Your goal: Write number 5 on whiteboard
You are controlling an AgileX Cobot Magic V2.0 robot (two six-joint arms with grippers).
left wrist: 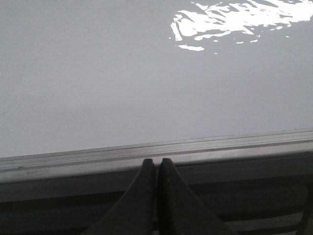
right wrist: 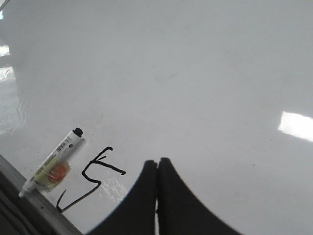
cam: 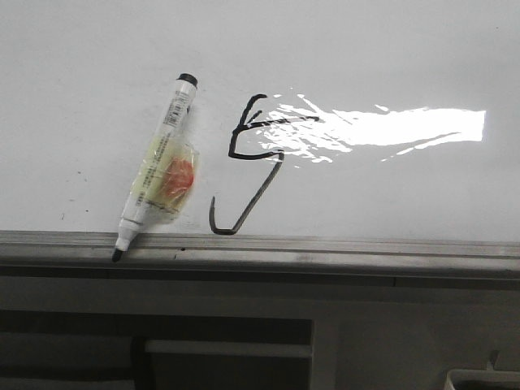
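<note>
The whiteboard [cam: 366,57] lies flat, glossy white with a bright glare patch. The number 5 [cam: 258,154] is drawn on it in thin black line, crooked, with a long slanted tail and hook near the frame; it also shows in the right wrist view [right wrist: 93,176]. A white marker [cam: 156,175] with a yellow-orange label lies loose on the board left of the figure, its tip over the frame rail; it also shows in the right wrist view [right wrist: 51,166]. My left gripper [left wrist: 156,161] is shut and empty over the rail. My right gripper [right wrist: 157,161] is shut and empty above the board, beside the figure.
A grey aluminium frame rail [cam: 325,248] runs along the board's near edge, also in the left wrist view [left wrist: 220,144]. Below it are dark table parts and a pale bin corner [cam: 483,380] at the lower right. Small dark specks [cam: 81,173] dot the board left of the marker.
</note>
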